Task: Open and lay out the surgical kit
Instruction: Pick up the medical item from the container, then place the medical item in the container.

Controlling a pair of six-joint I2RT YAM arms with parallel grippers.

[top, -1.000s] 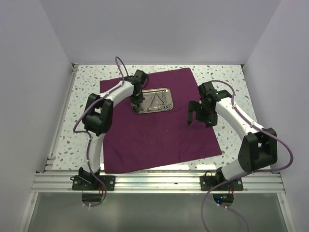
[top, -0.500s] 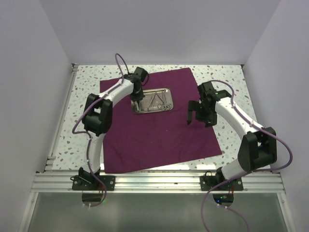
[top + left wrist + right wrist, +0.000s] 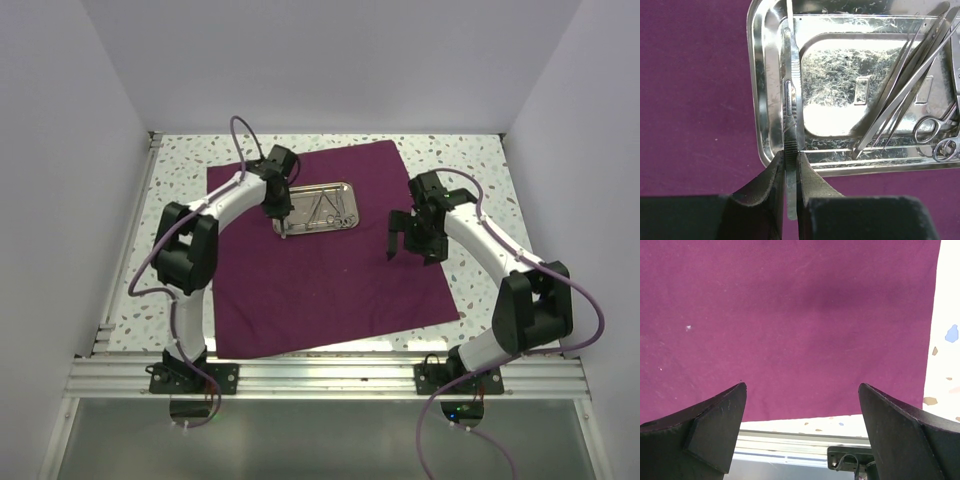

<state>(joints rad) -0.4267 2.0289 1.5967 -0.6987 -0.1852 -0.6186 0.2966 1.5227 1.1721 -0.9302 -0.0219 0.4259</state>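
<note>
Left wrist cam: left gripper (image 3: 790,159) pinches a slim silver scalpel handle (image 3: 792,100) pointing straight ahead over the shiny rectangular steel tray (image 3: 756,75); right gripper (image 3: 801,386) gapes wide.

White tubular links between chunky black joint housings, on left arm (image 3: 225,195) and right arm (image 3: 490,240) alike. Thin purple cables (image 3: 233,135) looped loosely along each, trailing down past the black base plates (image 3: 185,375). Matte black throughout on left tool (image 3: 789,157) and right tool (image 3: 801,386), with fingers (image 3: 715,425) shaped as blunt, tapering wedges. Near the right base, perhaps a small green indicator light, though too tiny to be sure.
</note>
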